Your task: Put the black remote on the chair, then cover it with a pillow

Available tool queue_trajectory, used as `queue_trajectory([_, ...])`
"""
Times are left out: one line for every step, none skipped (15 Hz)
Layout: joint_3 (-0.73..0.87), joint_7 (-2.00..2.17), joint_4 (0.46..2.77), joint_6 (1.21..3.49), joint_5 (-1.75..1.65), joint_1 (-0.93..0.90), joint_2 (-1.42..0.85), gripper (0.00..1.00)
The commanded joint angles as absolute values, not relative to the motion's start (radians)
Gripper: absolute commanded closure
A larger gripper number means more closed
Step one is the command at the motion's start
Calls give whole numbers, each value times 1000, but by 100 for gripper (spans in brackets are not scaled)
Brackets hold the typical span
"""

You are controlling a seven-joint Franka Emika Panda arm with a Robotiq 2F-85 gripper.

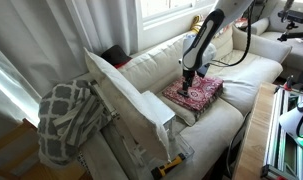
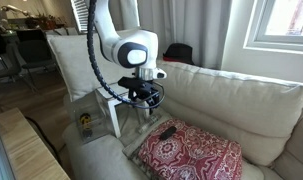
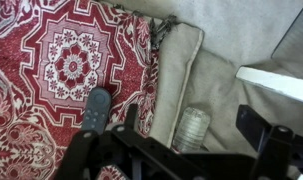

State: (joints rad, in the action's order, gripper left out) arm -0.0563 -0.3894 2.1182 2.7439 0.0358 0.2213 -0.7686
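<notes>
In an exterior view the pillow (image 1: 126,105) stands at one end of the chair (image 1: 241,75). In an exterior view the remote (image 2: 167,132) lies on a red cushion (image 2: 196,155). In the wrist view the fingers (image 3: 259,128) are apart and empty. A bulky, dragged pillow could knock the remote off.

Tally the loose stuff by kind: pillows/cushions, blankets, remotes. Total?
Pillows/cushions: 2 (cream pillow, red patterned cushion)
Blankets: 1 (lattice blanket)
Remotes: 1 (black remote)
Total: 4
</notes>
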Motion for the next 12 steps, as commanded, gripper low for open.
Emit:
queue_trajectory([-75, -379, 2108, 2760, 15, 251, -802, 0])
queue_trajectory([-81, -382, 2100, 2768, 16, 263, -823, 0])
queue_trajectory([-85, -383, 2092, 2768, 16, 268, -834, 0])
queue_trajectory([-87, -383, 2087, 2768, 17, 270, -836, 0])
queue_trajectory([-89, -384, 2083, 2768, 17, 270, -835, 0])
queue_trajectory([-90, -384, 2080, 2768, 17, 270, -835, 0])
queue_trajectory([-91, -384, 2079, 2768, 17, 270, -835, 0])
queue_trajectory([-97, -371, 2042, 2743, 36, 281, -864, 0])
queue_trajectory([-91, -353, 2013, 2730, 43, 280, -888, 0])
queue_trajectory([-90, -339, 1987, 2715, 49, 283, -908, 0])
queue_trajectory([-99, -339, 1965, 2702, 53, 294, -924, 0])
queue_trajectory([-105, -337, 1934, 2692, 59, 304, -950, 0])
